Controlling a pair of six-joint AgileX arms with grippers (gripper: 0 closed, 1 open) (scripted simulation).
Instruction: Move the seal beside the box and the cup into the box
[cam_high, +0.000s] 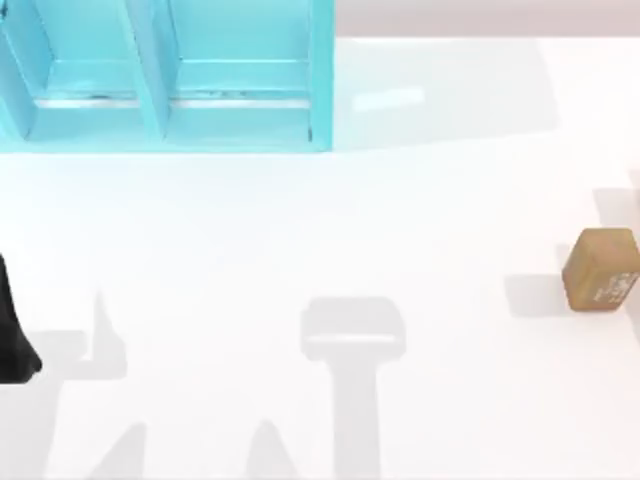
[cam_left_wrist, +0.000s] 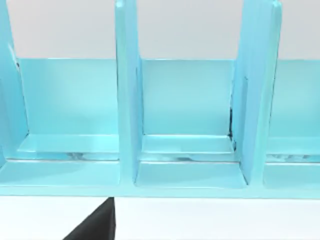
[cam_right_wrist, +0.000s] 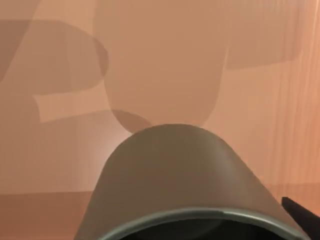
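One seal (cam_high: 602, 270) at the table's right, one cup (cam_right_wrist: 185, 185) — claw state untellable.

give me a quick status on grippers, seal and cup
Left arm parked at table's left edge. Cup close under right wrist camera. Seal far right, away from blue box. Path unobstructed.

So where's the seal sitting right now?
In the top view, the seal stands on the white table at its far right edge, well away from the blue box at the upper left.
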